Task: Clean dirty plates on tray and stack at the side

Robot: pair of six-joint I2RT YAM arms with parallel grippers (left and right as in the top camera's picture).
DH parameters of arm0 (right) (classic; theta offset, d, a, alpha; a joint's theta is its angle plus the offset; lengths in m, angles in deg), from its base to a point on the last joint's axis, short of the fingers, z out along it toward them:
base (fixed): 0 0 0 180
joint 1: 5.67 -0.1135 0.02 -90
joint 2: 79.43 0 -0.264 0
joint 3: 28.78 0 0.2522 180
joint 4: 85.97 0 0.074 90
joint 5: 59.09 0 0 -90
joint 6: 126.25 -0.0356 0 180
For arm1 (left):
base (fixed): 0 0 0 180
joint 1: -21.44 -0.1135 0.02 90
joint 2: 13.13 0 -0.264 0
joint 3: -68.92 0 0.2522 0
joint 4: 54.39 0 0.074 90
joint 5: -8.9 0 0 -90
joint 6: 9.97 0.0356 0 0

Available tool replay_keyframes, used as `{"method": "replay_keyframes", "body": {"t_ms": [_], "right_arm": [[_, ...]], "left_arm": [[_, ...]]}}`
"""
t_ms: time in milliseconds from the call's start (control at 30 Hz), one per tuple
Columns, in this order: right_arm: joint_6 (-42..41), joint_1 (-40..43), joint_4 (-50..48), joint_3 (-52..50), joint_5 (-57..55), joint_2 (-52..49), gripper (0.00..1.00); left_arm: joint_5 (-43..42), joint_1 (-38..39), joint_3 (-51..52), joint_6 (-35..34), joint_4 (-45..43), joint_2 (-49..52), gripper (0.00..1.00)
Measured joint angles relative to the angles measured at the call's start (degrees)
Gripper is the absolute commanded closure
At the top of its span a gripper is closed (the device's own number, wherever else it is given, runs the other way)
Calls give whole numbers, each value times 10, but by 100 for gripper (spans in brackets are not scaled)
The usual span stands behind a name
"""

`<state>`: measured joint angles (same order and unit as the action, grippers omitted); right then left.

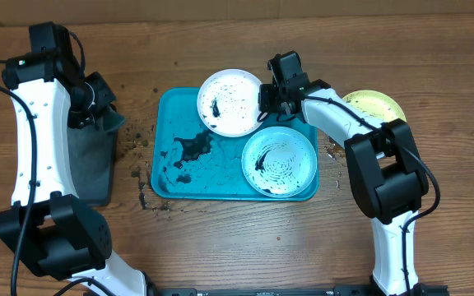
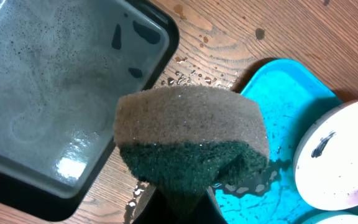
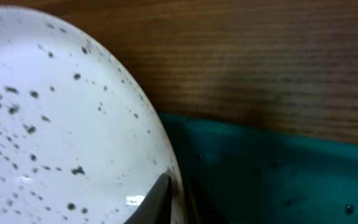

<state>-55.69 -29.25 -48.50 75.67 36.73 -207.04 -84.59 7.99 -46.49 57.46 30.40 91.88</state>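
Note:
The white plate [image 1: 229, 100], speckled black, lies at the back of the turquoise tray [image 1: 179, 177]. The aqua plate [image 1: 279, 162] lies at the tray's front right. The yellow-green plate [image 1: 374, 105] sits on the table to the right of the tray. My right gripper [image 1: 270, 97] is closing on the white plate's right rim; in the right wrist view one finger [image 3: 160, 199] lies on top of the plate [image 3: 61, 137], above the tray [image 3: 278, 174]. My left gripper [image 1: 99, 105] is shut on a brown-and-green sponge [image 2: 191, 137] by the black tray's back right corner.
The smaller black tray with grey inside [image 1: 89, 164] stands left of the turquoise tray and holds wet film [image 2: 55, 81]. Black grime is smeared on the turquoise tray's left half [image 1: 189, 150], and crumbs and drops lie on the wood between the trays [image 1: 142, 136].

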Motion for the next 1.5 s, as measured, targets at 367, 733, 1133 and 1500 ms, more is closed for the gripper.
{"method": "replay_keyframes", "body": {"t_ms": [367, 733, 1133, 1500], "right_arm": [[-26, -112, 61, 9, 34, -1, 96], [-115, -114, 75, 12, 35, -1, 96], [-161, -113, 76, 12, 38, -1, 96], [-162, -114, 80, 12, 35, -1, 96]], "left_arm": [[-5, 95, 0, 0, -12, 0, 96], [-52, 177, 0, 1, -40, 113, 96], [-90, 235, 0, 0, -94, 237, 96], [130, 235, -3, 0, -17, 244, 96]]}}
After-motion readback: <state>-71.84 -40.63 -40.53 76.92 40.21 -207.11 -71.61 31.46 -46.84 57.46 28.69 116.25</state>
